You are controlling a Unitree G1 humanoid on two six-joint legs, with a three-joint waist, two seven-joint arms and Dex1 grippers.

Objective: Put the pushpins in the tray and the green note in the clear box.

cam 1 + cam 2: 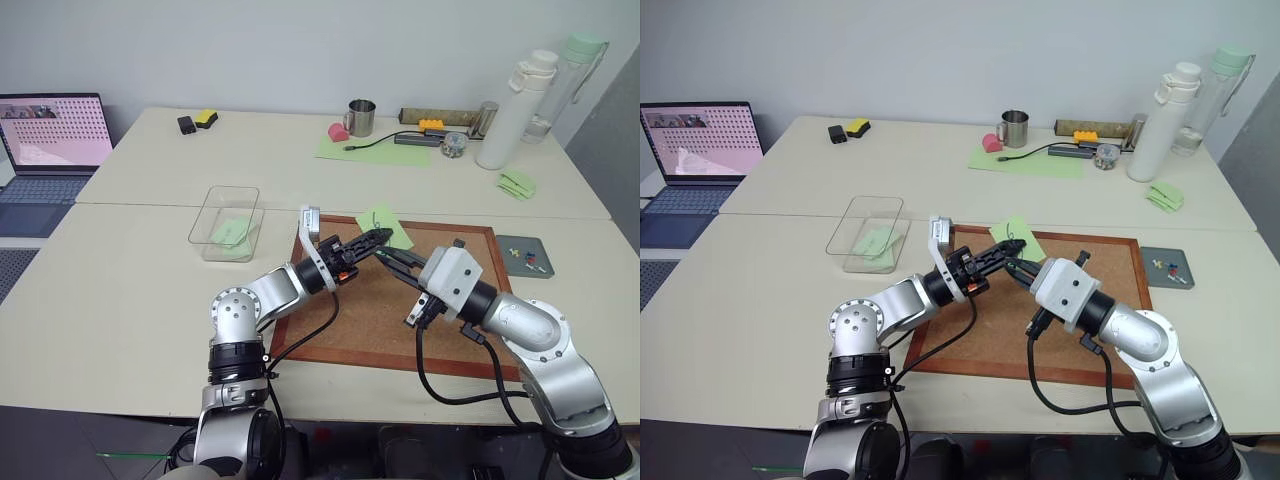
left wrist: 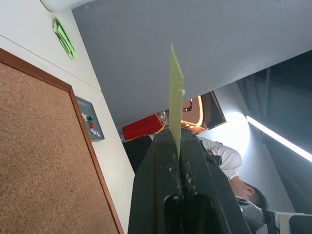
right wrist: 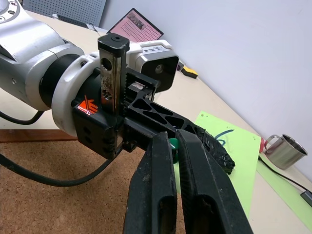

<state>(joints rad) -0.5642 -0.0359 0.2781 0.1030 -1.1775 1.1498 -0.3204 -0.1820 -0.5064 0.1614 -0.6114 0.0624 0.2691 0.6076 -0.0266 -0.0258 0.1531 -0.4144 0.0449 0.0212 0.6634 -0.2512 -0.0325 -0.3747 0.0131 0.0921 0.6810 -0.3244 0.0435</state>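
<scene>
The left gripper [image 1: 378,238] pinched the green note [image 1: 386,226] edge-on above the cork board's [image 1: 370,310] far edge; the clear box [image 1: 228,222] lay to its left, nearer that arm; the right gripper [image 3: 176,146] pinched one green pushpin [image 3: 173,146]; the tray [image 1: 523,254], past the board's right edge, held several pins

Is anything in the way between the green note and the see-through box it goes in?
Nothing visible is. The left pincer grips the green note above the cork board, and between there and the clear box there is just the board's frame and bare table. A green paper already lies inside the box.
</scene>
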